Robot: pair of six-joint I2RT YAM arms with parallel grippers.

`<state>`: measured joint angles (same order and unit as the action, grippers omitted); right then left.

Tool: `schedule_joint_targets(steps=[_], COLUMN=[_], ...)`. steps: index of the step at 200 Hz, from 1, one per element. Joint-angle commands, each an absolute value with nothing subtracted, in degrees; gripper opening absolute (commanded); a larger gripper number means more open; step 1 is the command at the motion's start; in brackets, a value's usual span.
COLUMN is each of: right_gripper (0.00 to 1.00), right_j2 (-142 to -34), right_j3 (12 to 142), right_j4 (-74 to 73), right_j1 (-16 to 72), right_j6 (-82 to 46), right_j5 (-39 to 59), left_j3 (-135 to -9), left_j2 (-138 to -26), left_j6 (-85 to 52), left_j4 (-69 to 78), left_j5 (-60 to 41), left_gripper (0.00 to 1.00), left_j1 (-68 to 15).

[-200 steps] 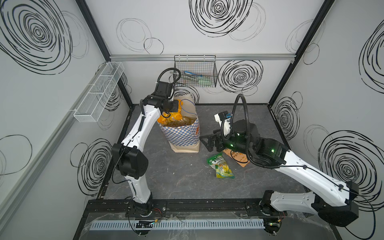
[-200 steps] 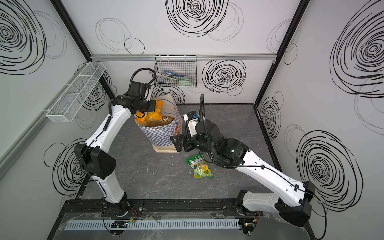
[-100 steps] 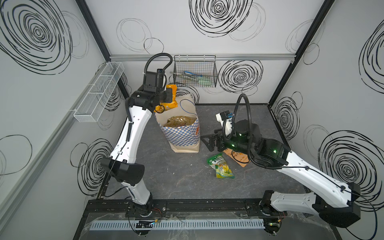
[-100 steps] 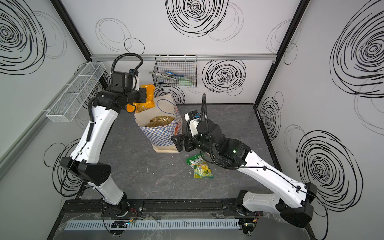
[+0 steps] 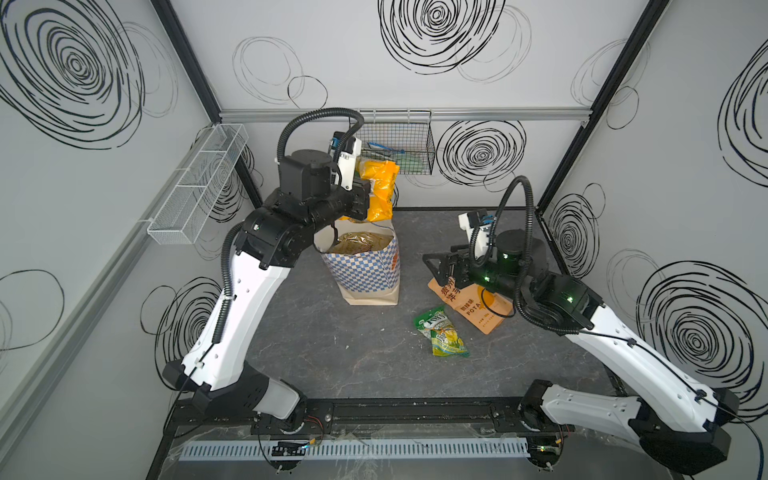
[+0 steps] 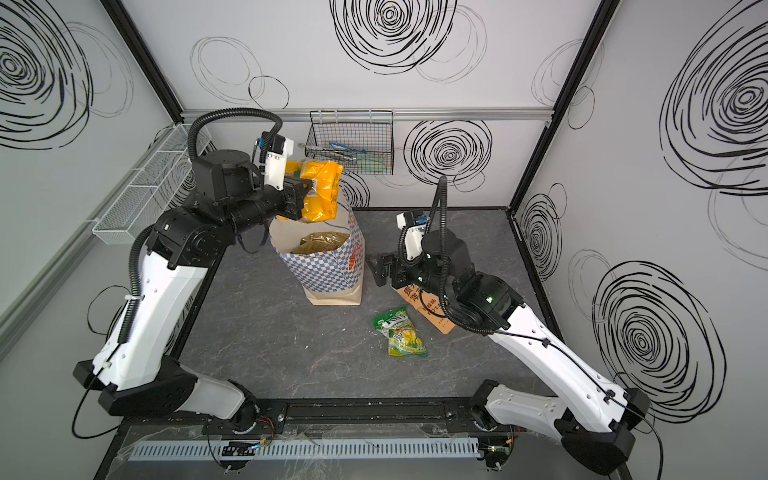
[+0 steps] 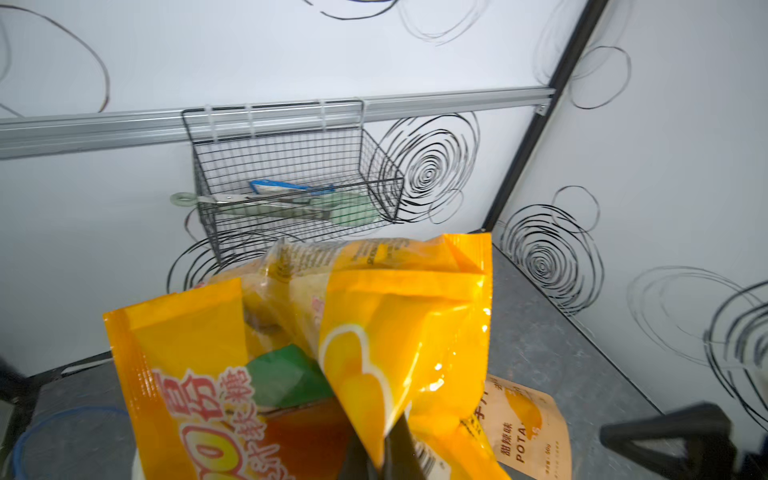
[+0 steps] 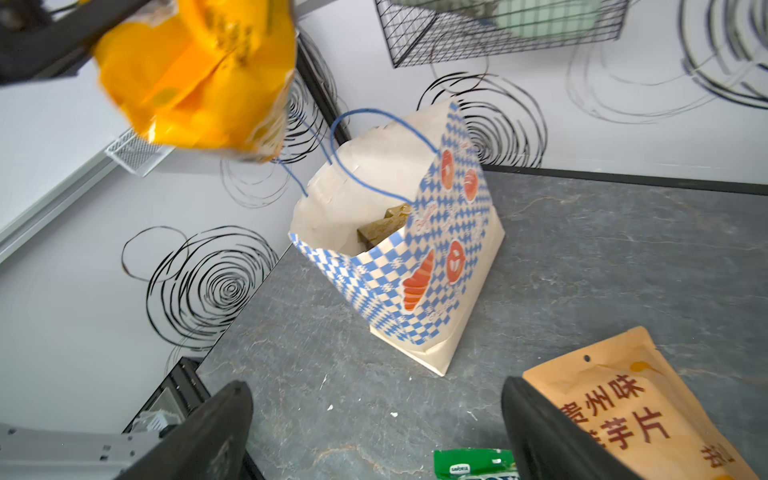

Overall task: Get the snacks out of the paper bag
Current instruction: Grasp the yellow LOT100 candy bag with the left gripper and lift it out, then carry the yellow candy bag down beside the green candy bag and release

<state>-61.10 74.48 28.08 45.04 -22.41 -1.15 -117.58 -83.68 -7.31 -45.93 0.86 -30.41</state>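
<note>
- The left gripper [image 5: 368, 195] was clamped shut on one yellow-orange pack [image 5: 380, 187], which was held in the air above the open mouth of the paper bag [image 5: 365, 274] and clear of its rim.
- The paper bag was found upright on the bench [image 5: 332, 353], near the rear edge and slightly left of the middle, with its blue cord handles raised.
- A gold-brown foil pack [image 5: 359, 243] was seen inside the bag, below the rim.
- The right gripper [image 5: 440, 266] was held with its jaws fully apart and nothing between them, low over the bench just to the right of the bag.
- An orange-tan pouch [image 5: 478, 309] was laid flat on the bench toward the right edge, partly under the right gripper.
- A green-yellow pack [image 5: 442, 336] was laid flat just in front of the pouch, toward the front edge.
</note>
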Motion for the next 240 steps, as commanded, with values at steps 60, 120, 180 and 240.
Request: schedule_joint_targets(steps=[60,120,180,240], right_gripper=[0.97,0.97,0.97,0.97], right_j2=[-51.56,-50.10,-54.35,-54.80], right_j3=[68.20,64.55,60.84,55.34], right_j4=[33.30,33.61,41.61,39.66], right_j1=[34.58,34.06,33.95,34.03], right_j6=[-22.10,-22.68,-22.05,-24.71], right_j5=[1.67,3.10,13.16,17.33], left_j3=[-99.22,-75.44,-60.12,-48.74], left_j2=[-74.94,-70.16,-69.72,-73.00], left_j6=[-7.73,-16.13,-19.54,-22.49], left_j4=[-36.87,-33.59,-25.66,-16.79], left_j5=[2.42,6.89,10.09,9.61], left_gripper=[0.00,0.00,0.00,0.00], left_j1=[-45.91,-52.62,-52.14,-50.65])
